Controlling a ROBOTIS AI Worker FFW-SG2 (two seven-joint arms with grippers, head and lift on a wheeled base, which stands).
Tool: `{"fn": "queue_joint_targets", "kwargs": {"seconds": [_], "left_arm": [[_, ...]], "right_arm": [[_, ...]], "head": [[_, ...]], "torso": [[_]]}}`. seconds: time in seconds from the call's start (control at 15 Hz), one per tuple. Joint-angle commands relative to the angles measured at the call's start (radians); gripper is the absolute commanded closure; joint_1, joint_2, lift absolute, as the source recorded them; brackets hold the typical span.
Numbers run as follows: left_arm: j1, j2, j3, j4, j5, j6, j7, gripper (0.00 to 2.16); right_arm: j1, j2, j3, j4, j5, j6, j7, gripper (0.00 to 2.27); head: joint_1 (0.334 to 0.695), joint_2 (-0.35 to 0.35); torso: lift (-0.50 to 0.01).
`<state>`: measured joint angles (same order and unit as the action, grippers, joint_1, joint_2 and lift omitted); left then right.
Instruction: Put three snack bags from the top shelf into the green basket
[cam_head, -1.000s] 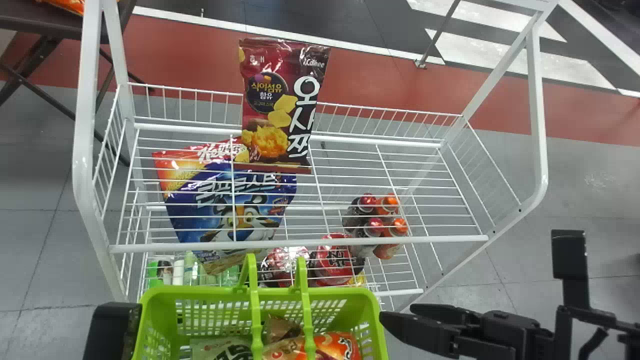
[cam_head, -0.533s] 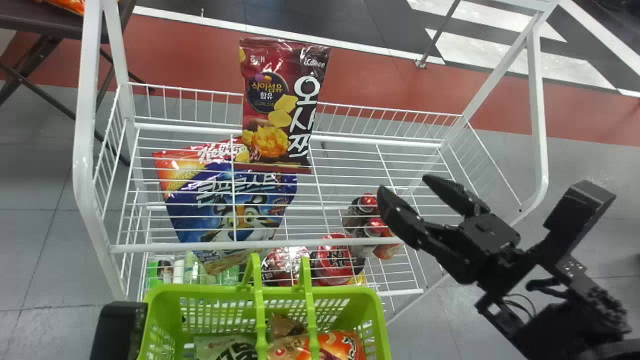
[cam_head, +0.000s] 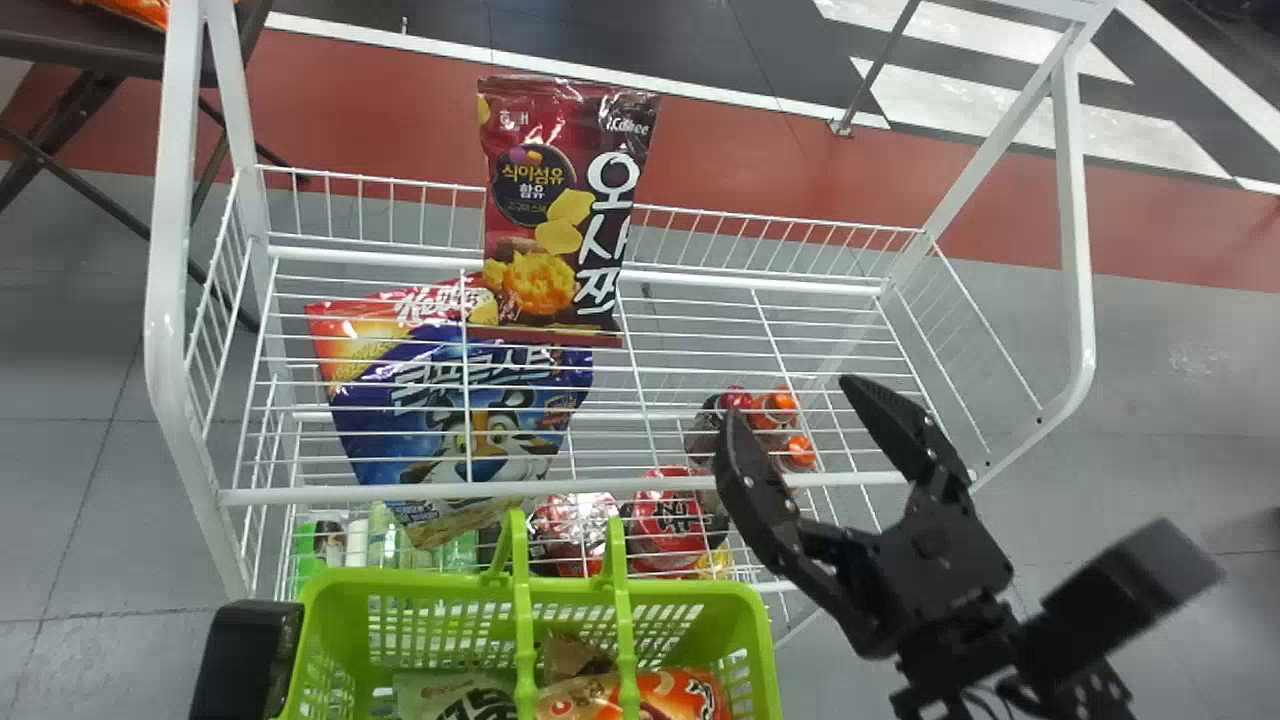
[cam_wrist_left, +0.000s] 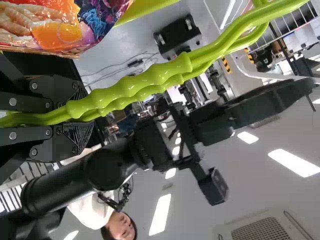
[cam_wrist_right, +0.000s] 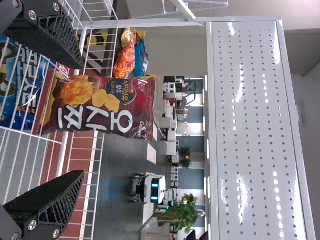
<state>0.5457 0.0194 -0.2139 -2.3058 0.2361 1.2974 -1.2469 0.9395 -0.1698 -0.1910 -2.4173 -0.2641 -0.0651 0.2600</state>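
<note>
Snack bag, dark red, one: standing upright at the back of the top shelf, left of the middle, against the rear rail.

Right gripper: at the shelf's front edge, toward the right end; two black fingers spread wide, nothing between them.

Left gripper: below the head view's bottom edge; in the left wrist view, its fingers are pressed together around the basket handles.

Basket, green, one: in front of the rack, handles raised. Contents: an orange bag on the right, a pale green bag on the left, a brown bag behind and between them.

Lower stock, seen through the wires: a blue cereal bag on the left; bottles with orange caps on the right; a red package near the bottles.

Side table, dark: behind the rack at left, with an orange packet on top.
</note>
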Motion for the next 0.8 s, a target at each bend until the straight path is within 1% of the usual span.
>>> {"fn": "queue_joint_targets", "kwargs": {"seconds": [0.0,0.07,0.2,0.47,0.73], "left_arm": [[-0.001,0.004,0.001,-0.001,0.000,0.000,0.000,1.63],[-0.001,0.005,0.004,-0.001,0.002,0.000,-0.002,1.63],[-0.001,0.008,0.007,-0.001,0.009,0.000,-0.003,1.63],[0.011,0.007,0.008,-0.014,0.011,-0.003,-0.008,1.63],[0.028,0.007,0.015,-0.030,0.009,-0.006,-0.005,1.63]], "right_arm": [[0.091,0.000,-0.047,-0.006,-0.060,-0.058,0.001,0.06],[0.121,0.000,-0.076,-0.006,-0.095,-0.061,0.007,0.06],[0.153,0.000,-0.105,-0.002,-0.129,-0.083,0.012,0.06],[0.154,0.000,-0.094,-0.020,-0.130,-0.098,0.015,0.06],[0.148,-0.013,-0.087,-0.020,-0.130,-0.098,0.015,0.06]], "head": [[0.695,-0.350],[0.695,-0.350],[0.695,-0.350],[0.695,-0.350],[0.695,-0.350]], "torso": [[-0.045],[-0.045],[-0.045],[-0.045],[-0.045]]}}
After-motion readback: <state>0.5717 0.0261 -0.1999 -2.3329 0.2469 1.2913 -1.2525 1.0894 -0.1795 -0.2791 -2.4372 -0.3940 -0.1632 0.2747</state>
